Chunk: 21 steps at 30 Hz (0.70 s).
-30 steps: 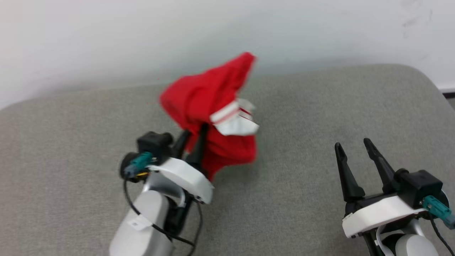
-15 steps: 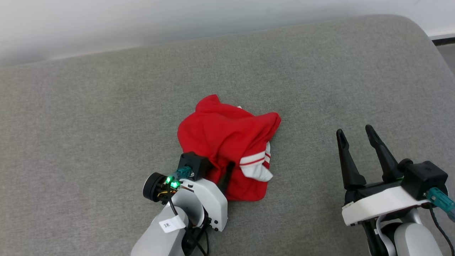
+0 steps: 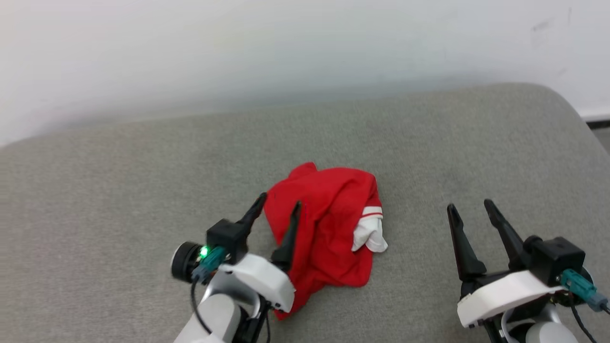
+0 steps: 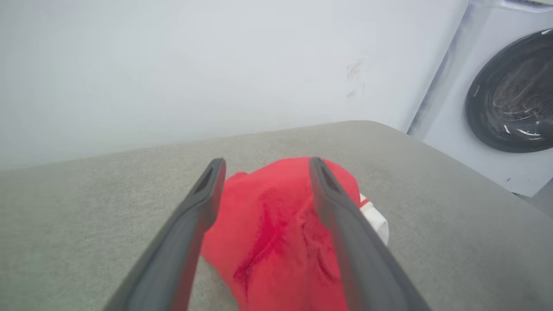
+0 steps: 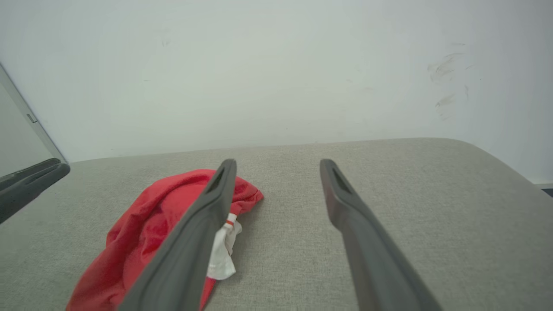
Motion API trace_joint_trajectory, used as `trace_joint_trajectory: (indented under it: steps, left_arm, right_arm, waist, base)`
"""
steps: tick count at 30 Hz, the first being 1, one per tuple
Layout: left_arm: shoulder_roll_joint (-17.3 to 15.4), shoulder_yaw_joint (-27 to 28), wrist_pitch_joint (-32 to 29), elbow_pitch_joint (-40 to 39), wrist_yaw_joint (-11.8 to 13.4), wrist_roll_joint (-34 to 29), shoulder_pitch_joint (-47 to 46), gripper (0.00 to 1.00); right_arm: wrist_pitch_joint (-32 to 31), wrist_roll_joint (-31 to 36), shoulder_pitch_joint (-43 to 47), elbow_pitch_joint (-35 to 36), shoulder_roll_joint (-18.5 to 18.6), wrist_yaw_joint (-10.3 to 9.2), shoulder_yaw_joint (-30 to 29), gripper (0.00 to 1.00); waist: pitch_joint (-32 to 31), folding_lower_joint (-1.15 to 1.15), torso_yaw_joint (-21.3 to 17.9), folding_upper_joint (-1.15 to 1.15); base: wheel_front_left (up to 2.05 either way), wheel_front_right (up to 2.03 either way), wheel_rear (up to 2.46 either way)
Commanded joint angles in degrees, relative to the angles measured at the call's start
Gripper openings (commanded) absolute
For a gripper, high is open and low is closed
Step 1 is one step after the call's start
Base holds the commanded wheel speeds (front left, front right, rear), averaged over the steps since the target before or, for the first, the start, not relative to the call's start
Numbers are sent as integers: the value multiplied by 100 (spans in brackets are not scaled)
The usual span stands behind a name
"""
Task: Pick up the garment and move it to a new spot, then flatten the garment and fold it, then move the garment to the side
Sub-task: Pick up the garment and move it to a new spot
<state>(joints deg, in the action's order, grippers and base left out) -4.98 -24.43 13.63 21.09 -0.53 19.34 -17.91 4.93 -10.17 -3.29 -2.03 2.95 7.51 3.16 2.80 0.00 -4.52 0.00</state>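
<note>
The garment (image 3: pixel 329 224) is a bright red jersey with a white, red-striped sleeve end, lying crumpled in a heap on the grey cushion (image 3: pixel 119 181). My left gripper (image 3: pixel 279 202) stands open at the heap's left edge. One finger is over the red cloth and the other over the cushion, and neither holds anything. In the left wrist view the garment (image 4: pixel 268 233) lies below and between the spread fingers of that gripper (image 4: pixel 266 162). My right gripper (image 3: pixel 469 206) is open and empty to the garment's right. The right wrist view has the garment (image 5: pixel 142 224) left of that gripper (image 5: pixel 278 162).
The cushion ends at a white wall (image 3: pixel 286 47) behind and curves down at its right edge (image 3: pixel 579 124). A white washing machine (image 4: pixel 510 90) with a dark round door stands beyond that edge. Bare cushion lies on both sides of the heap.
The left gripper held the garment up a second ago, brought it down, then opened and let it go. The garment now lies in a heap. The head camera shifted; the right gripper stayed open.
</note>
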Motion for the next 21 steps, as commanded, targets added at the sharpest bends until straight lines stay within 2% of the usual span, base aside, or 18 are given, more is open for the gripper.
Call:
trace_joint_trajectory:
  steps: [1, 10, 16, 21]
  left_arm:
    - [-61, 82, 63, -128, 104, -33, 199, 100]
    - [-457, 808, 159, -775, 668, -42, 953, 100]
    - [-814, 1187, 167, -929, 760, -21, 1322, 100]
    - [-929, 1272, 168, -983, 750, 4, 1495, 100]
  right_arm:
    - [-45, 42, 124, 9, -10, -3, -22, 100]
    - [-292, 110, 390, 210, -10, -3, -180, 100]
    - [-420, 138, 534, 286, -10, -3, -251, 100]
    - [-468, 133, 619, 319, -10, -3, -324, 100]
  waist:
    - [-292, 0, 179, 0]
    - [-480, 0, 438, 0]
    - [-534, 0, 509, 0]
    - [-561, 0, 491, 0]
  base:
    - [0, 0, 0]
    - [0, 0, 0]
    - [0, 0, 0]
    - [0, 0, 0]
